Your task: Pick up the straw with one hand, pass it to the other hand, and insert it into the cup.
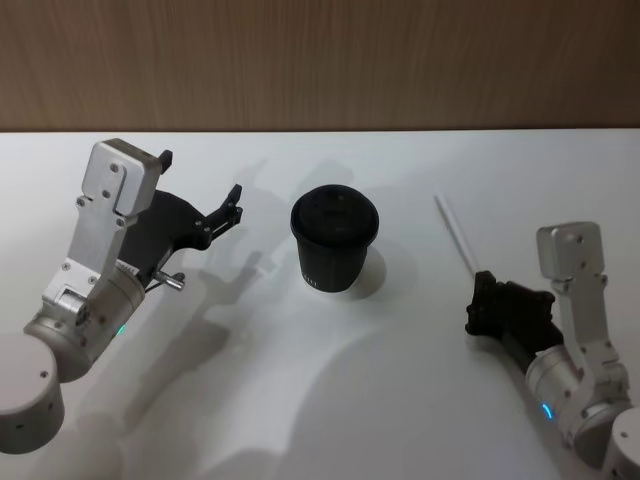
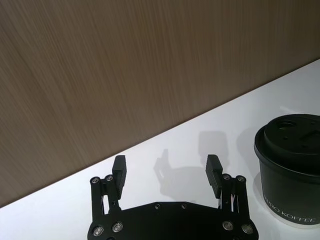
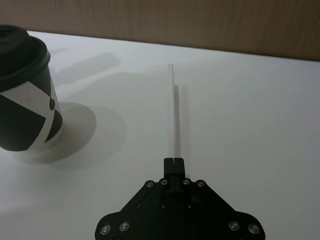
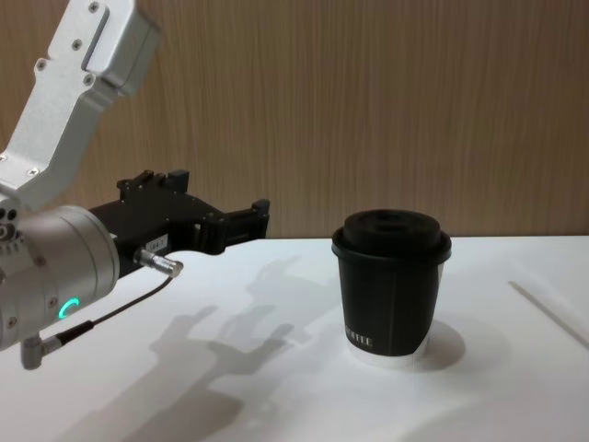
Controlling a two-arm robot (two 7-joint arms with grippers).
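Black cup (image 2: 287, 185): one line of small white lettering (image 2: 290, 216) low on the cup's wall, near its bottom edge. Left wrist view: reads about "…RO KOFFEE", first letters unclear. Chest view: only "…FFEE" legible.

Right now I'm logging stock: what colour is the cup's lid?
The lid is black; the chest view shows it best.
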